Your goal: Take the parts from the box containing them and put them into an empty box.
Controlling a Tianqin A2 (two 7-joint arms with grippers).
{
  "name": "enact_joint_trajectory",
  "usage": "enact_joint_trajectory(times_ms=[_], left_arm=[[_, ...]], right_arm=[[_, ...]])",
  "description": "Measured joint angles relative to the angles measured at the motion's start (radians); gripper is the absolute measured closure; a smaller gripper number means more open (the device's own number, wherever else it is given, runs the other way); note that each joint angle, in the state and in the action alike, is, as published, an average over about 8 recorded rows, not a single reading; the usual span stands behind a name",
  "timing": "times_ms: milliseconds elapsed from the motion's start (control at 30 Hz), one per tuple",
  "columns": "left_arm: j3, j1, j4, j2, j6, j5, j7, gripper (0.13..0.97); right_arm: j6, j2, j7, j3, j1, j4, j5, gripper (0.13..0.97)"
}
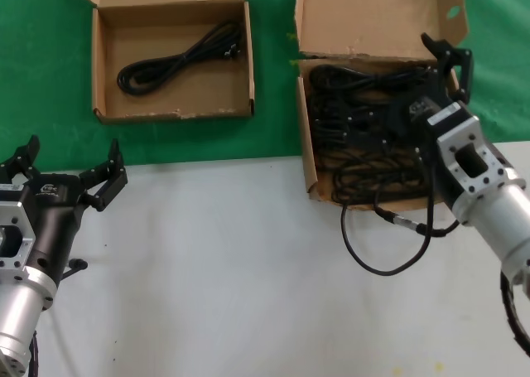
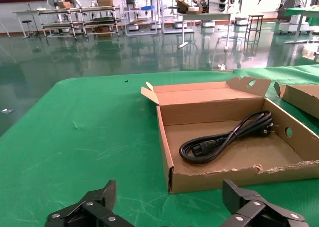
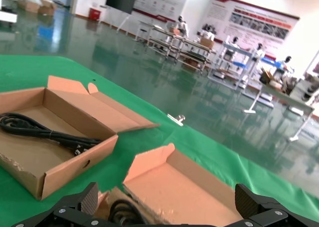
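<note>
The larger, deeper box (image 1: 364, 16) stands at the far right, its tall flap up, and holds a tangle of black power cords (image 1: 364, 137). My right gripper (image 1: 447, 62) hovers open over the back of this box with nothing between its fingers; the right wrist view shows the flap (image 3: 184, 192) and a cord (image 3: 119, 212) just beyond the open right gripper (image 3: 167, 202). The smaller shallow box (image 1: 98, 62) at the far left holds one looped cord (image 1: 178, 58). My left gripper (image 1: 70, 157) waits open at the near left, facing that box (image 2: 214, 174) and its cord (image 2: 224, 137).
A thin black cable with a silver connector (image 1: 389, 244) hangs from my right arm in front of the larger box and loops over the white table (image 1: 224, 269). The smaller box rests on a green mat (image 1: 41, 79) behind the white surface; the larger box's front reaches onto the white surface.
</note>
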Motion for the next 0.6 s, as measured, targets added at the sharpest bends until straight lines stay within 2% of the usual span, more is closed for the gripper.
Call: enact_joint_trajectory(times_ms=[267, 600], left_arm=[[-0.001, 0.002, 0.0, 0.0, -0.002, -0.002, 0.001, 0.314], [-0.002, 0.005, -0.001, 0.001, -0.004, -0.004, 0.003, 0.192]], right_arm=[[0.041, 0.013, 0.009, 0.01, -0.056, 0.0, 0.089, 0.129], [0.092, 0.029, 0.02, 0.023, -0.126, -0.001, 0.199, 0.129]])
